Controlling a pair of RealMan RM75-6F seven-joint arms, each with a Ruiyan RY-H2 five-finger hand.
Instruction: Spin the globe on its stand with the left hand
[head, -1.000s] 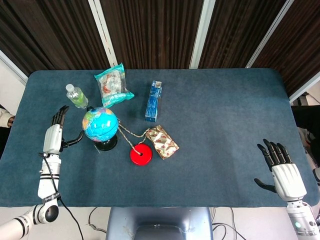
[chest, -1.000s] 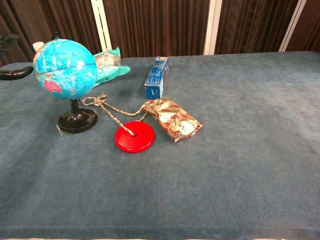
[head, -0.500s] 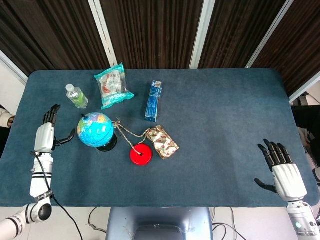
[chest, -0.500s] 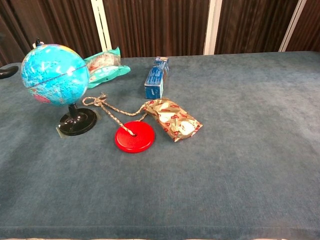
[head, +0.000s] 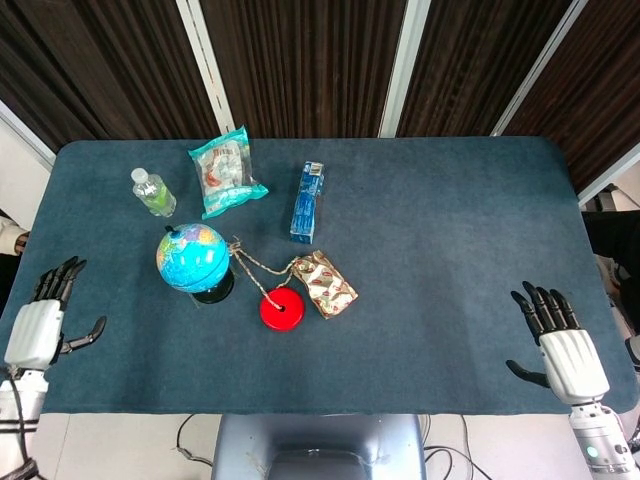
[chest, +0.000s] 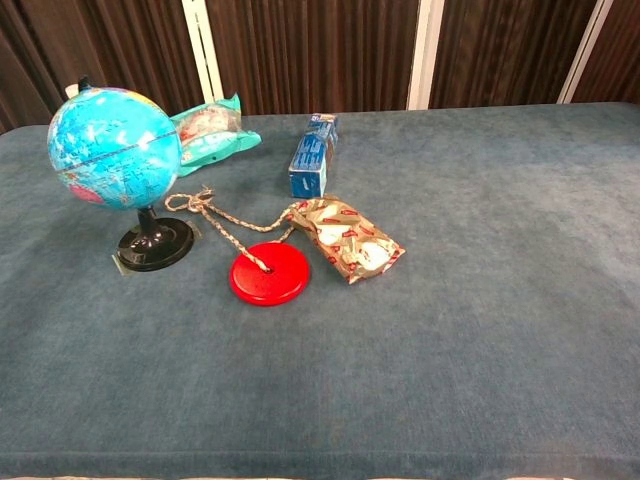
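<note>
A blue globe (head: 193, 257) (chest: 115, 148) stands on a black round stand (head: 213, 289) (chest: 155, 245) at the table's left side. My left hand (head: 40, 323) sits at the table's front left edge, well left of the globe, fingers spread and holding nothing. At the front right edge my right hand (head: 562, 345) is also spread and empty. Neither hand shows in the chest view.
A red disc (head: 282, 308) on a braided cord and a gold foil packet (head: 324, 284) lie right of the globe. Behind it are a small bottle (head: 152, 192), a teal snack bag (head: 226, 170) and a blue box (head: 308, 202).
My left hand has pulled away from the globe, back toward the table's front left edge. The globe has rocked on its stand and turned. The right hand has barely moved.
</note>
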